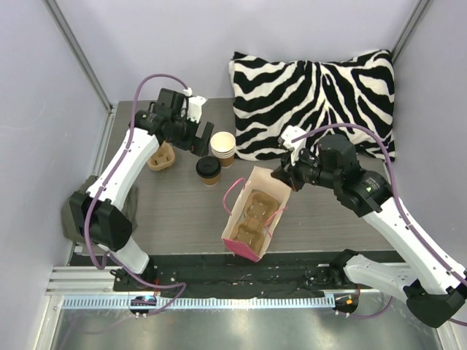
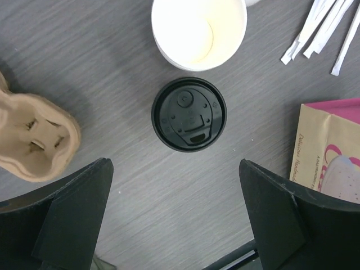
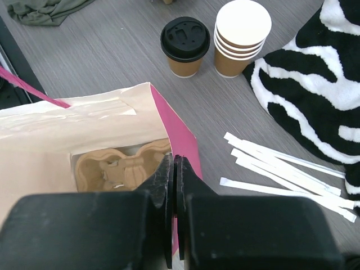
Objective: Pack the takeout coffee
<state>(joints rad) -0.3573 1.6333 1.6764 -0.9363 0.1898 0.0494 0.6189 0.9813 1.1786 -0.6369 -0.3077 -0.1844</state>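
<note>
Here one lidded cup [image 3: 184,48] and one four-cup stack [image 3: 241,39] stand; left claw [image 2: 174,169] wide, right claw [image 3: 174,163] closed.

Lidded cup [image 1: 208,168] beside cup stack [image 1: 223,146], carrier [image 1: 252,215] inside bag [image 1: 244,250], pillow [image 1: 314,95] behind

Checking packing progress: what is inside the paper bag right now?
A moulded-pulp cup carrier sits inside the paper bag, and its visible pockets hold no cups. The bag's walls and the right gripper cover the carrier's edges, and the bag's floor beneath it is hidden.
</note>
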